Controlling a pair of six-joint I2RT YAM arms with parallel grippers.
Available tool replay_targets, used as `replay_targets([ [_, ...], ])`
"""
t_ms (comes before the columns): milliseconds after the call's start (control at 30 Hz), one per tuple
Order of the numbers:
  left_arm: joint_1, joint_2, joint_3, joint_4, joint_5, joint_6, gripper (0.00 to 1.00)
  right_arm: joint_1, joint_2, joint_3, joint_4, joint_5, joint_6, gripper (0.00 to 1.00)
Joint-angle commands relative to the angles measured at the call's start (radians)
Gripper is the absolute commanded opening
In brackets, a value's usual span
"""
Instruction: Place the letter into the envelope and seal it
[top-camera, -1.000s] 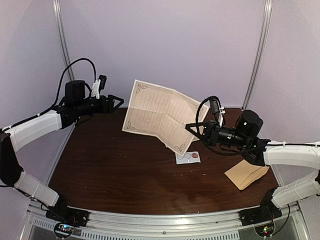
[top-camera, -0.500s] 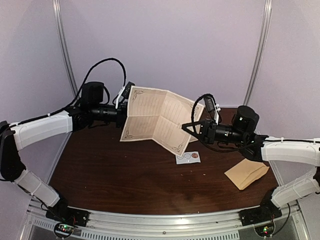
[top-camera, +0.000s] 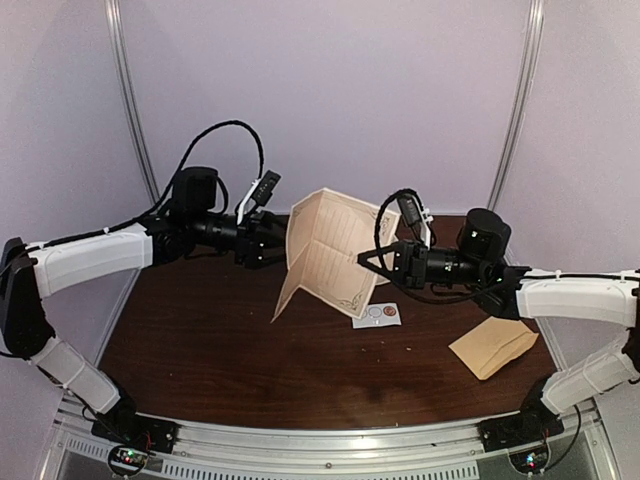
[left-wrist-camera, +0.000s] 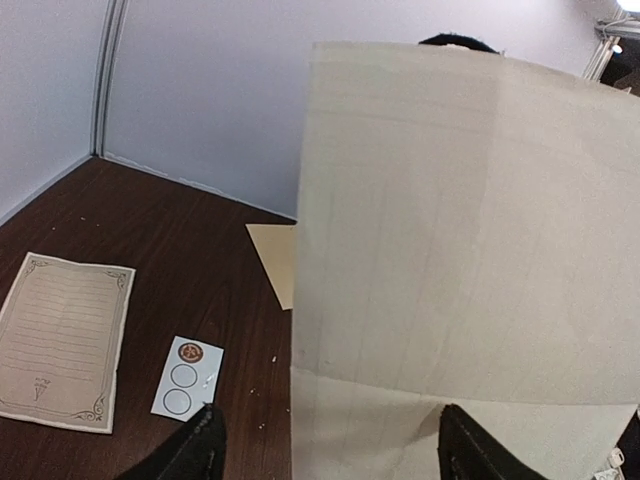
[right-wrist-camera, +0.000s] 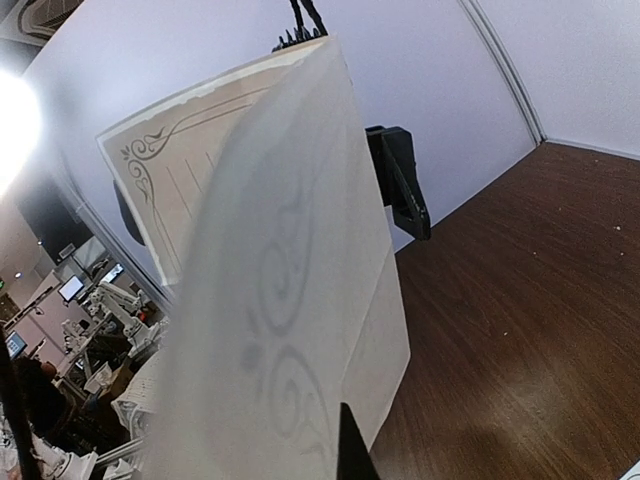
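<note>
Right hand (top-camera: 368, 260) pinches the creased letter (top-camera: 330, 240) aloft, while left hand (top-camera: 278, 240) stands spread open at its edge.

The cream lined letter (top-camera: 335, 255) is thin, matt paper, creased and faintly translucent. The tan rectangular envelope (top-camera: 493, 348) is matt kraft paper. The dark brown table (top-camera: 200, 340) is smooth wood-grain with a soft sheen.

Soft, even light fills the top view, leaving a faint sheen on the dark table (top-camera: 230, 350) and a slightly grainy picture. In the right wrist view, white glare burns out the left edge, and the sheet of paper (right-wrist-camera: 280, 330), close to the lens, is blurred.
</note>
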Motion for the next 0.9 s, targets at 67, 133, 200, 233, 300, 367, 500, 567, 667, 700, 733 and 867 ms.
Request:
replay_targets([
  [67,-0.009,0.013,0.011,0.097,0.059,-0.035,0.74,0.018,0.008,0.039,-0.001,-0.048,-0.002,0.0],
  [133,-0.017,0.019,0.009,0.106,0.064,-0.042,0.74,0.023,0.018,0.043,0.004,-0.06,0.0,0.0],
  [200,-0.026,0.024,0.011,0.11,0.076,-0.047,0.73,0.028,0.032,0.055,0.004,-0.071,0.001,0.0],
  [233,-0.032,0.026,0.012,0.11,0.079,-0.047,0.72,0.033,0.04,0.061,0.002,-0.078,0.001,0.0],
  [300,-0.036,0.028,0.012,0.11,0.083,-0.047,0.7,0.039,0.051,0.071,0.001,-0.089,0.003,0.0],
  [367,-0.037,0.026,0.012,0.11,0.087,-0.046,0.69,0.045,0.055,0.079,0.0,-0.095,-0.001,0.0],
  [500,-0.038,0.026,0.012,0.112,0.097,-0.047,0.6,0.048,0.056,0.082,-0.003,-0.096,-0.005,0.0],
  [567,-0.038,0.026,0.012,0.115,0.103,-0.048,0.53,0.048,0.057,0.082,-0.003,-0.095,-0.005,0.0],
  [667,-0.04,0.026,0.012,0.116,0.113,-0.05,0.43,0.048,0.058,0.082,-0.002,-0.088,-0.005,0.0],
  [700,-0.04,0.025,0.012,0.118,0.116,-0.049,0.41,0.048,0.057,0.082,-0.001,-0.085,-0.006,0.0],
  [733,-0.04,0.027,0.012,0.117,0.118,-0.049,0.4,0.048,0.056,0.082,-0.001,-0.083,-0.006,0.0],
  [867,-0.046,0.03,0.012,0.117,0.125,-0.047,0.36,0.047,0.054,0.082,0.013,-0.089,0.004,0.0],
])
